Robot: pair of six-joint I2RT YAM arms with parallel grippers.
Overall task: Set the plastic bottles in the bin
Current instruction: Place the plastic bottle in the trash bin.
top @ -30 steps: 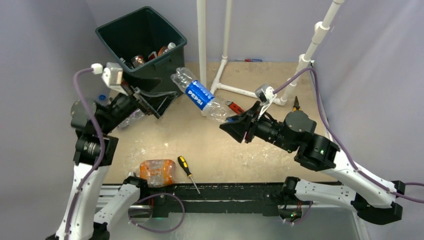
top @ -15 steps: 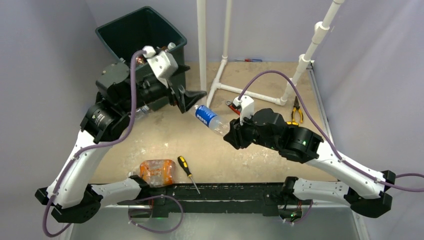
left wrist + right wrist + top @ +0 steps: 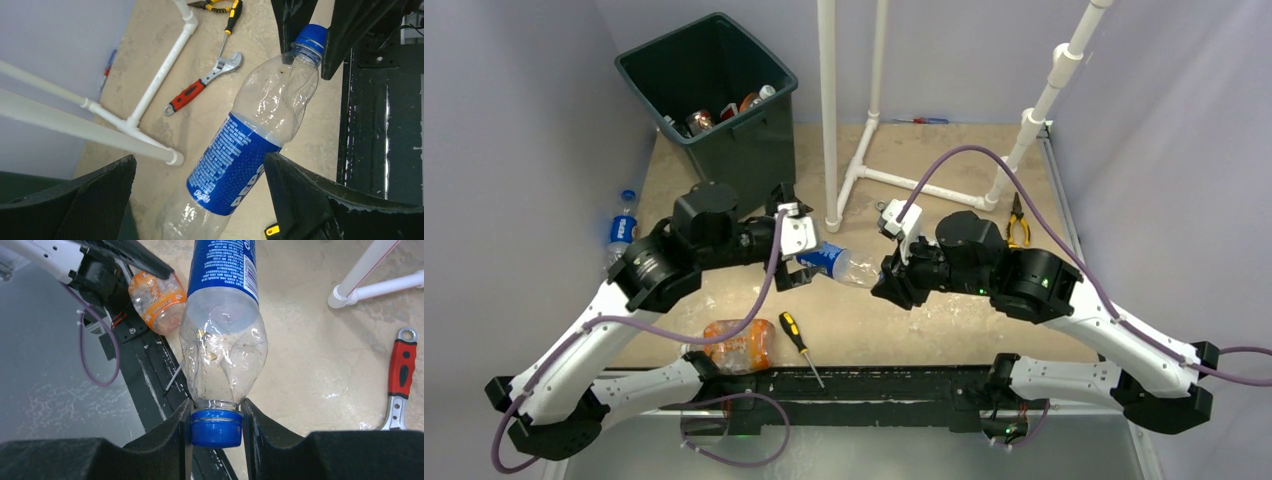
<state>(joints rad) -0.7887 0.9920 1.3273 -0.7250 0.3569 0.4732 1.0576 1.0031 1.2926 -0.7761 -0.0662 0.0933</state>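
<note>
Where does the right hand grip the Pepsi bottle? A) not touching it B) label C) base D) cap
D: the right wrist view shows the right hand clamped on the Pepsi bottle by its blue cap.

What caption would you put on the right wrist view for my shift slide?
Right gripper shut on the blue cap of the Pepsi bottle; red wrench on the table at right.

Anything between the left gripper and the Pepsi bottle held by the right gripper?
Nothing visible. The open left gripper straddles the clear plastic blue-labelled Pepsi bottle; the right gripper pinches its blue cap.
</note>
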